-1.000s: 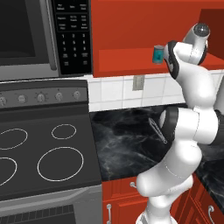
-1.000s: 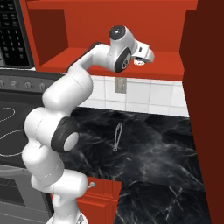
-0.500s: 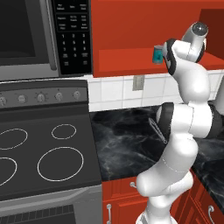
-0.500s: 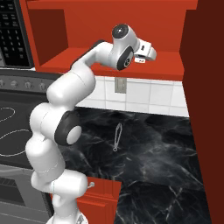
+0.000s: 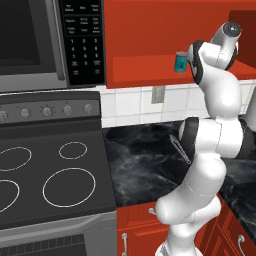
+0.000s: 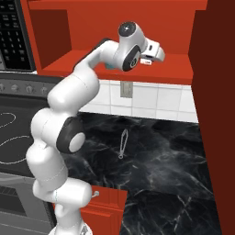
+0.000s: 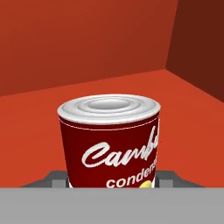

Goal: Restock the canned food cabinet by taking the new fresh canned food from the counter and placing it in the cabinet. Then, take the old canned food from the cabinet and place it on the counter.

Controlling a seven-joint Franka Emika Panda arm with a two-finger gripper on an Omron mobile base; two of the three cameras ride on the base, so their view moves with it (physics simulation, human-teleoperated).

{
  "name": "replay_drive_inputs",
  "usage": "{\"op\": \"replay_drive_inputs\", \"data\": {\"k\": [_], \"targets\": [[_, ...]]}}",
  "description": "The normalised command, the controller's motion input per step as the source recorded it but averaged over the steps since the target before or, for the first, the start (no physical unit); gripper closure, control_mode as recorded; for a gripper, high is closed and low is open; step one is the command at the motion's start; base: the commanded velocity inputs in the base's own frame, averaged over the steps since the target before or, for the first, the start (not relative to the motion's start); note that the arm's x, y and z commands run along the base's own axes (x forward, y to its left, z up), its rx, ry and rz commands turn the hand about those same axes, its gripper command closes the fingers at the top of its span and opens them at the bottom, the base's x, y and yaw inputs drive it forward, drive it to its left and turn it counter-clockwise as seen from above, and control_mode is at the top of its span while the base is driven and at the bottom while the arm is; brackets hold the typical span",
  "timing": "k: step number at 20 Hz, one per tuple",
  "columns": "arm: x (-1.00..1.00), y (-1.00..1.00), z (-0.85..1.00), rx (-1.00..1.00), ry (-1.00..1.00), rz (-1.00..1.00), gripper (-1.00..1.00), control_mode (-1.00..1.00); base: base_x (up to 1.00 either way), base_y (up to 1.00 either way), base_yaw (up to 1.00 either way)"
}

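A microwave (image 5: pixel 50 40) with a dark keypad hangs above the stove (image 5: pixel 50 170), whose dark grey top bears white rings under a row of knobs (image 5: pixel 45 111). An outlet (image 5: pixel 158 94) sits on the white tiled wall (image 6: pixel 151 98). A slim utensil (image 6: pixel 122 143) lies nearby. Red drawers (image 5: pixel 145 225) have white handles.
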Motion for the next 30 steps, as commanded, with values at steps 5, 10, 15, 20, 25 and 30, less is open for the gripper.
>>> {"op": "replay_drive_inputs", "data": {"k": [5,10,15,20,25,30], "targets": [[-0.96,0.18,0.0,0.0,-0.18,0.09,1.0,-1.0,0.0,0.0,0.0],[-1.0,0.24,0.16,-0.02,-0.18,0.13,1.0,-1.0,0.0,0.0,0.0],[-1.0,0.26,0.06,-0.08,-0.05,0.13,1.0,-1.0,0.0,0.0,0.0],[-1.0,0.27,0.05,-0.11,0.03,0.13,1.0,-1.0,0.0,0.0,0.0],[-1.0,0.59,-0.48,-0.17,0.14,0.22,1.0,-1.0,0.0,0.0,0.0],[-0.81,0.55,-0.98,-0.08,0.14,0.27,1.0,-1.0,0.0,0.0,0.0]]}}
